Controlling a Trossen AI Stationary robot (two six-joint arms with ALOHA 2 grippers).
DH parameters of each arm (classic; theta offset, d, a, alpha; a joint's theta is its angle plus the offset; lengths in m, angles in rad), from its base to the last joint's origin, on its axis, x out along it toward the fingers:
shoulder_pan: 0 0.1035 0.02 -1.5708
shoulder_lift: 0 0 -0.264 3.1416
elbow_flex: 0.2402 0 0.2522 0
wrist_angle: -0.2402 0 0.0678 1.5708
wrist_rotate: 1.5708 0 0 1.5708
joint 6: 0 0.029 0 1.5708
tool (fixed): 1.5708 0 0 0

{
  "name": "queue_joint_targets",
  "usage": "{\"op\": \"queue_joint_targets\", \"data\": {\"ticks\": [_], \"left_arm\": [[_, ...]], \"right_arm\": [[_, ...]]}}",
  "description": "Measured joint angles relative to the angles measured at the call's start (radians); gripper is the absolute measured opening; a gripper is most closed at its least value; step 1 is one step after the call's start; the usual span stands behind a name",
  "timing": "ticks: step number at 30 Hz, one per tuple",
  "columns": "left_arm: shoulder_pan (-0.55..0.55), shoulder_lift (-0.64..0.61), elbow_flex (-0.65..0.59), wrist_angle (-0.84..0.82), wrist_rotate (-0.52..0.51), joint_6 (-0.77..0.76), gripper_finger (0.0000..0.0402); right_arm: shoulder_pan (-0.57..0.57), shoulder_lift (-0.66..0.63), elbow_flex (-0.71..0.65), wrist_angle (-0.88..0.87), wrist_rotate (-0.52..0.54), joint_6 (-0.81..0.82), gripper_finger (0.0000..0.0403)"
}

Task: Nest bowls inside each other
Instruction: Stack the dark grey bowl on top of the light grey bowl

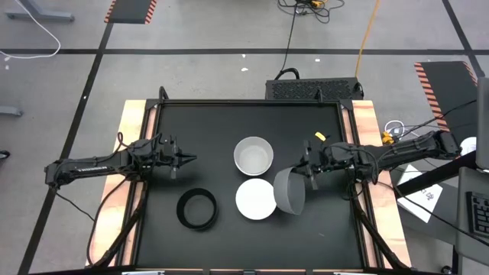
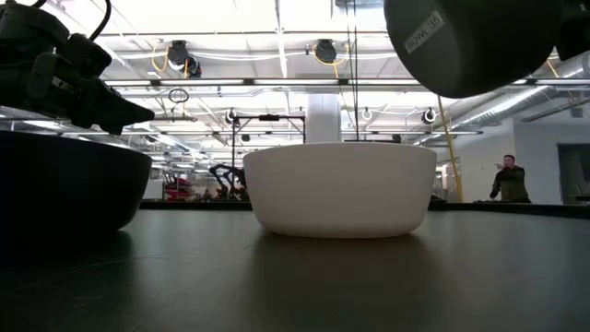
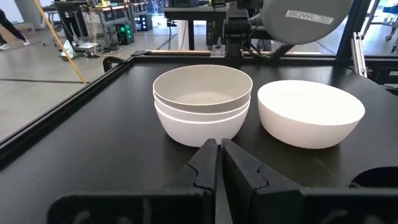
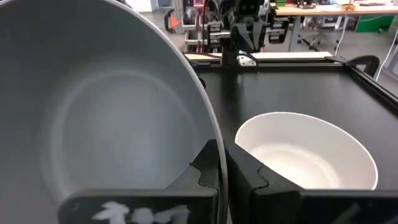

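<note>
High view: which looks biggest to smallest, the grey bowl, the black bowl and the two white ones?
1. Grey bowl, held tilted in the right gripper and raised nearer the camera, so unsure.
2. White bowl, stacked white bowls and black bowl look alike.

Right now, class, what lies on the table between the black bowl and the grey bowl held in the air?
In the high view, one white bowl sits between the black bowl and the grey bowl.

Bright ceiling lights, backlit low view
</note>
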Motion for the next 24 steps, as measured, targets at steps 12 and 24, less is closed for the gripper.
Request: {"op": "queue_joint_targets", "data": {"ticks": [12,24], "left_arm": [[0.0,0.0,0.0,-0.004,0.0,0.0,0.0026],[0.0,0.0,0.0,-0.007,0.0,0.0,0.0026]], "right_arm": [[0.0,0.0,0.0,0.036,0.0,-0.003,0.0],[0.0,0.0,0.0,0.049,0.0,-0.025,0.0]]}}
